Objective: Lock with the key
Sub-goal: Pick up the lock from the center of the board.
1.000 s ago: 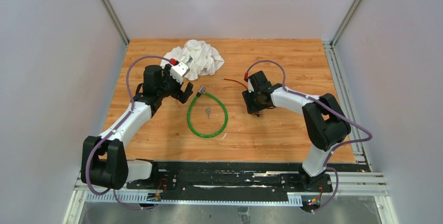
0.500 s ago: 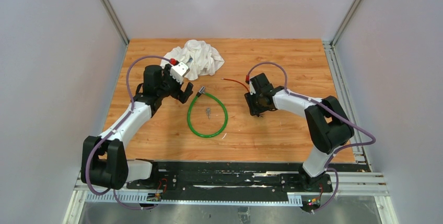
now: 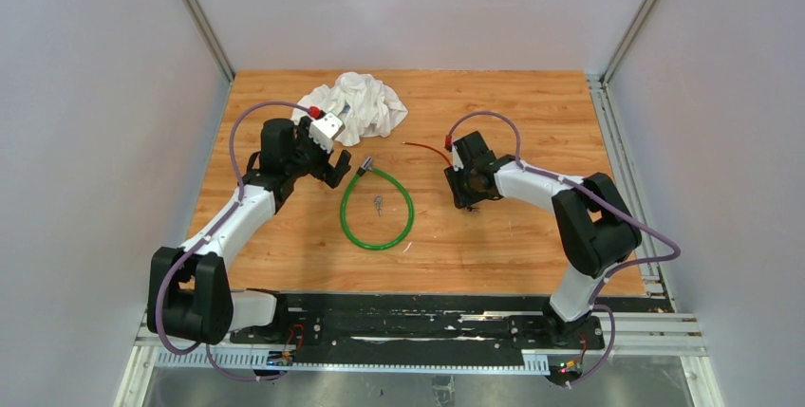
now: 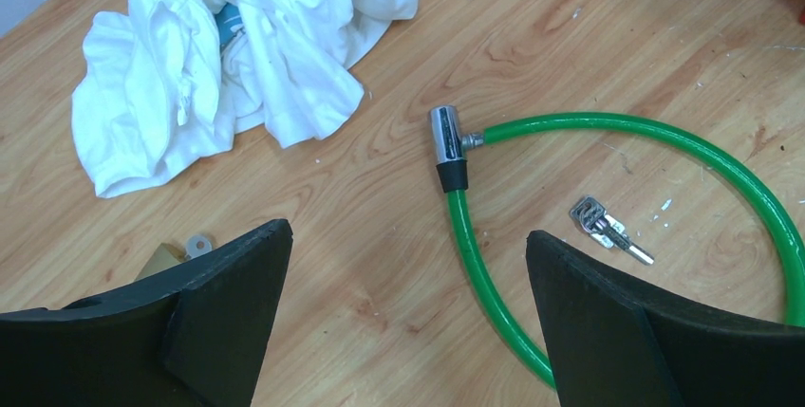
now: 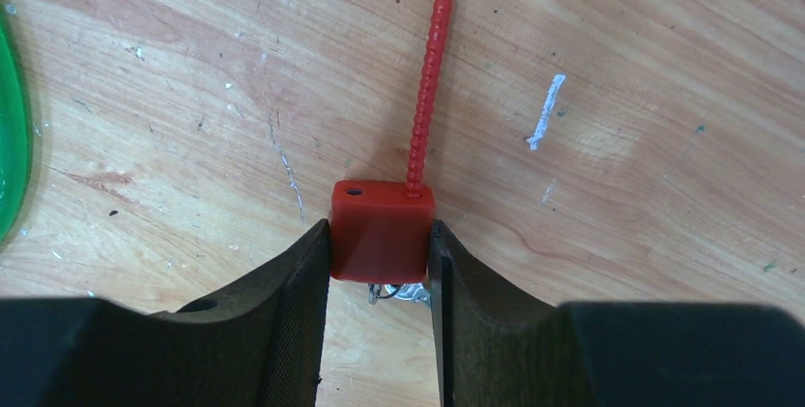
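Red lock point(image 5: 382, 227), right gripper point(image 5: 381, 248) pinching — wrist-only

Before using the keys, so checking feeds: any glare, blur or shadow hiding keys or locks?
Left wrist: sharp, evenly lit, keys clear, shine on the metal end of the green cable lock. Right wrist: red lock sharp; metal bit beneath it shadowed, mostly hidden. Top view: keys tiny.

Right claw point(image 5: 380, 236) tighter on red lock point(image 5: 382, 219)

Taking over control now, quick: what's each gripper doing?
Left gripper: open, holding nothing.
Right gripper: closed on the red lock.
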`<action>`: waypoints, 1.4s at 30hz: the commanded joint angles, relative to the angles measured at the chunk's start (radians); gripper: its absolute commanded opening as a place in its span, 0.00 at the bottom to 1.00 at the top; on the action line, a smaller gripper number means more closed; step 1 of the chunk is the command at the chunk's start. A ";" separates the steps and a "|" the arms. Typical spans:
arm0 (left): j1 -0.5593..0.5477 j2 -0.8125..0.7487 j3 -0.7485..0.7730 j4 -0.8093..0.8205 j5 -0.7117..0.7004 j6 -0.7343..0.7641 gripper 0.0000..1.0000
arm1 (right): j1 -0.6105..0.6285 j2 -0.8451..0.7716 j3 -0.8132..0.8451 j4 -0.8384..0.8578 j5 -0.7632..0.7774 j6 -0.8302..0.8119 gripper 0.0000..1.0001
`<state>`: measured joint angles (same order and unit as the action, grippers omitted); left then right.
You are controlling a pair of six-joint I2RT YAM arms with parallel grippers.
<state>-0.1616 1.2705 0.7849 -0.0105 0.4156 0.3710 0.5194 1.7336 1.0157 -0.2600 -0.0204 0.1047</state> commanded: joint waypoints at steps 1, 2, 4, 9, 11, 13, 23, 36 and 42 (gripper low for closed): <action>-0.009 -0.029 -0.013 0.047 0.012 0.005 0.98 | -0.022 -0.015 0.012 -0.042 0.027 -0.058 0.17; -0.009 -0.031 -0.012 0.053 0.013 0.002 0.98 | -0.025 -0.046 0.012 -0.029 0.024 -0.075 0.13; -0.009 -0.028 0.003 0.054 0.013 -0.008 0.98 | -0.025 -0.105 0.008 0.004 0.017 -0.119 0.07; -0.009 0.005 0.098 -0.019 0.020 -0.033 0.98 | -0.031 -0.248 0.020 0.058 -0.006 -0.262 0.01; -0.009 0.017 0.135 -0.040 0.056 -0.043 0.98 | -0.034 -0.295 0.036 0.068 -0.054 -0.335 0.01; -0.009 0.022 0.166 -0.044 0.115 -0.061 0.98 | -0.035 -0.334 0.058 0.056 -0.124 -0.419 0.01; -0.010 0.047 0.281 -0.134 0.445 -0.039 0.94 | -0.035 -0.452 0.206 -0.149 -0.420 -0.740 0.01; -0.013 0.223 0.445 -0.506 0.645 -0.016 0.68 | -0.035 -0.474 0.342 -0.368 -0.561 -0.806 0.01; -0.021 0.261 0.434 -0.526 0.705 -0.047 0.53 | -0.035 -0.487 0.317 -0.344 -0.546 -0.784 0.01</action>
<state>-0.1688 1.5246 1.2057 -0.4797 1.0336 0.3397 0.4934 1.2793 1.3300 -0.6132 -0.5472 -0.6781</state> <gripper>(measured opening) 0.538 0.378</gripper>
